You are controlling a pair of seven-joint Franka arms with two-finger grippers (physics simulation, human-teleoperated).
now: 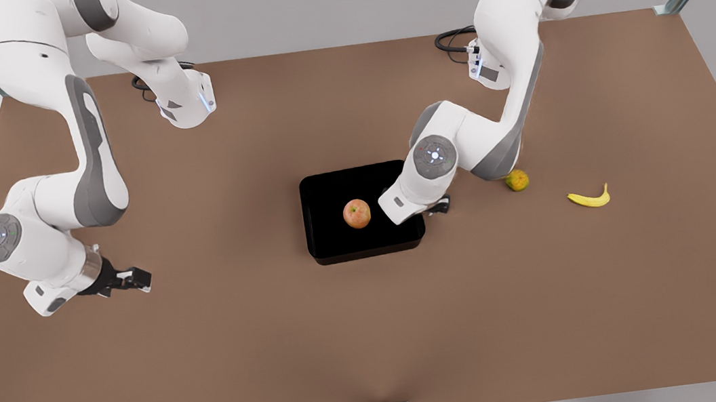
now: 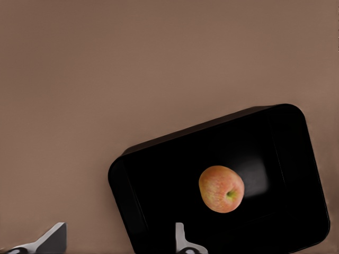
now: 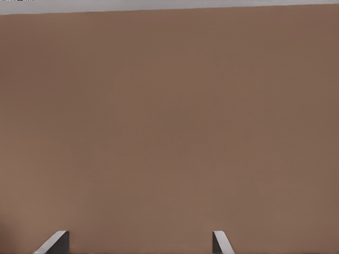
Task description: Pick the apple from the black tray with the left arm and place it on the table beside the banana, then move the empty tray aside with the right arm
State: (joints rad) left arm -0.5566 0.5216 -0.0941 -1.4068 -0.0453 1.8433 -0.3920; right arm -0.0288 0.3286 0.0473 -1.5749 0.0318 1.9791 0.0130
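– Nearest the camera, what do you see?

– Bare brown desk (image 1: 374,335), and then the right gripper (image 1: 141,279). It is well off to the front view's left of the black tray (image 1: 336,241) and hangs high over open desk. In its own wrist view the right gripper (image 3: 137,246) has its fingertips (image 3: 54,242) spread wide with nothing between them.

– And the tray itself?

– It lies flat near the middle of the desk. The apple (image 1: 357,214) sits inside it, at about the tray's middle, and nothing touches it.

– Where is the left gripper?

– The left gripper (image 1: 439,206) is just beside the tray's edge on the front view's right, and its white hand overlaps that side. In the left wrist view the fingertips (image 2: 181,241) stand apart and empty, one over the tray's rim (image 2: 124,174). The apple (image 2: 221,189) lies clear of them with its stem end toward the camera.

– Anything else around the tray?

– The banana (image 1: 589,198) lies on the desk well to the front view's right of the tray. A yellow-green round fruit (image 1: 517,180) sits between the two, slightly farther back, beside the left arm's elbow.
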